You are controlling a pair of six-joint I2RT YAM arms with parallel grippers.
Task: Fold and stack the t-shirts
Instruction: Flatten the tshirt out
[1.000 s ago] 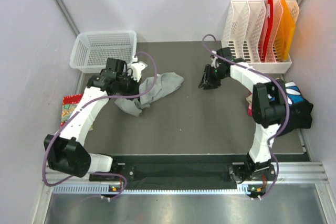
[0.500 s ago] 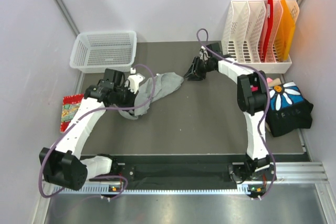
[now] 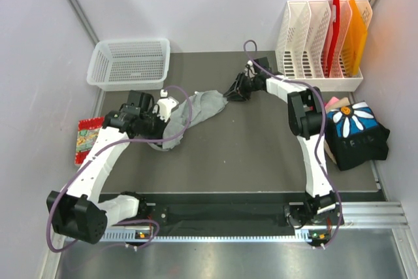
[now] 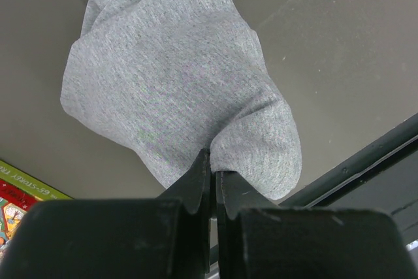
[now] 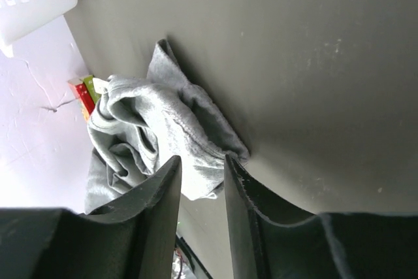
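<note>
The dark desk (image 3: 261,155) carries a crumpled grey t-shirt (image 3: 202,104) at its far left-middle, near a white basket (image 3: 128,63). A black t-shirt (image 3: 356,132) with a daisy print lies at the right edge. The left end effector (image 4: 213,174) is clamped on a fold of the grey t-shirt. The right end effector (image 5: 202,161) has its fingers apart at the shirt's other end

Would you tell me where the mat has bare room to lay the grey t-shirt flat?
The mat is bare across its middle and near half, between the grey t-shirt, the right arm and the front rail. Crowded: the far left by the white basket, the far right by the file rack, the right edge by the black daisy shirt.
</note>
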